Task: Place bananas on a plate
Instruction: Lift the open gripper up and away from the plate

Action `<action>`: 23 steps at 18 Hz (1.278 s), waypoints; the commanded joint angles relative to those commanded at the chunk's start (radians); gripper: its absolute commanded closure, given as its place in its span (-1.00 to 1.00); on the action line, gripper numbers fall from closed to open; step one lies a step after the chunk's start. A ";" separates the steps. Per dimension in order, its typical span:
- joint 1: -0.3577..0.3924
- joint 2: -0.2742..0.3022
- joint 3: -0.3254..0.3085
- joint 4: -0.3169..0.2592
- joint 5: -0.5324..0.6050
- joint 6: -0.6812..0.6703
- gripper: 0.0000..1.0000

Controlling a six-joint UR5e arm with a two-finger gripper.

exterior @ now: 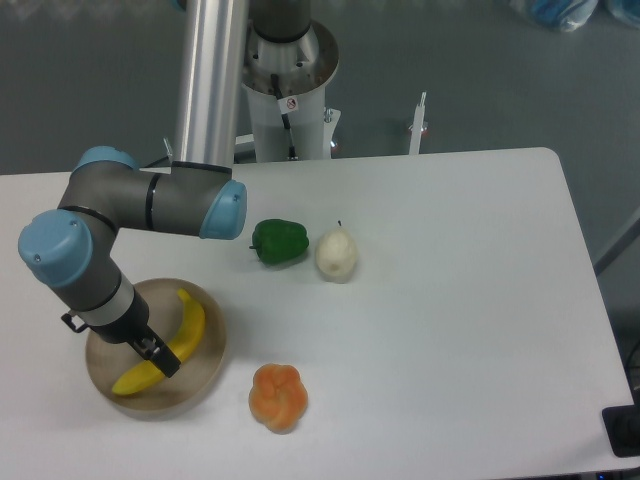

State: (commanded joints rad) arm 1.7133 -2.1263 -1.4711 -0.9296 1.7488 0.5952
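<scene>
The yellow banana lies in the round beige plate at the front left of the table, running from the plate's upper right to its lower left. My gripper hangs over the plate, with a dark finger against the middle of the banana. The wrist hides the other finger and part of the banana. I cannot tell whether the jaws grip the banana or stand apart from it.
A green pepper and a pale cream pear sit mid-table behind the plate. An orange pumpkin-like thing lies just right of the plate near the front edge. The arm's base stands at the back edge.
</scene>
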 joint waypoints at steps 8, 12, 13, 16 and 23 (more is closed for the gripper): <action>0.160 0.095 0.017 0.000 -0.015 -0.008 -1.00; 0.219 0.103 0.017 0.000 0.000 0.012 -1.00; 0.230 0.106 0.014 0.002 0.003 0.017 -1.00; 0.276 0.146 -0.008 -0.011 0.009 0.225 -1.00; 0.353 0.206 -0.090 -0.003 0.043 0.432 -1.00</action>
State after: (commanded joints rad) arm 2.0662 -1.9206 -1.5616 -0.9326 1.7915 1.0276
